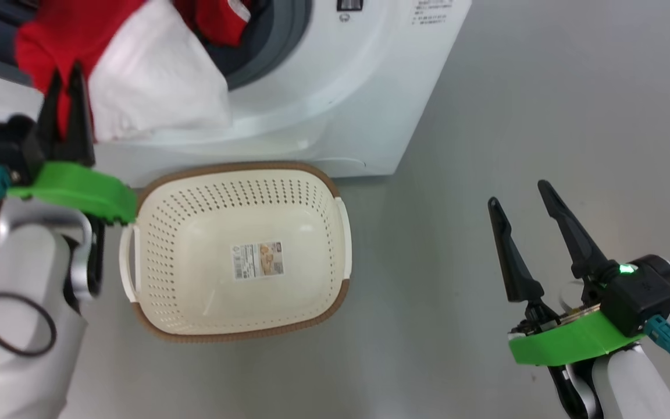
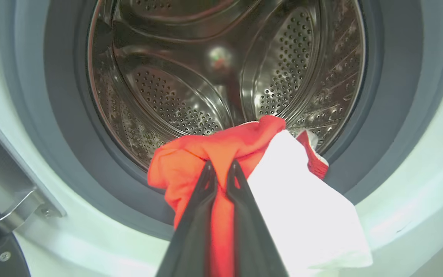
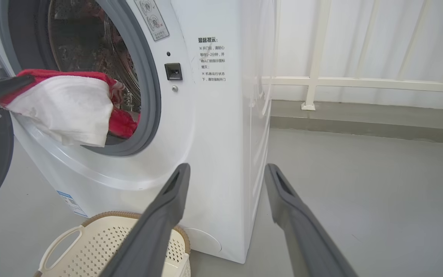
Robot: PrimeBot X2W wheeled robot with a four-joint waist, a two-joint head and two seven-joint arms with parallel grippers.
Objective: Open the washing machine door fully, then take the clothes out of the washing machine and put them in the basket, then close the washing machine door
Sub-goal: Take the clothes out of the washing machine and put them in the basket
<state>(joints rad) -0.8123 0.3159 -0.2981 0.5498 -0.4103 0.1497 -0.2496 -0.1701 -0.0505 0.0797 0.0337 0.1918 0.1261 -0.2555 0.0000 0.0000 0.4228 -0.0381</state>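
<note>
Left hand (image 2: 221, 164) pinches the clothes (image 2: 302, 207) at washing machine (image 3: 214, 161) marked 温馨提示.

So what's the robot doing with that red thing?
The robot's left end effector is shut on the red and white clothes, which hang half out of the washing machine. The basket waits on the floor in front, with no clothes in it yet. The right end effector is open, holding nothing.
</note>
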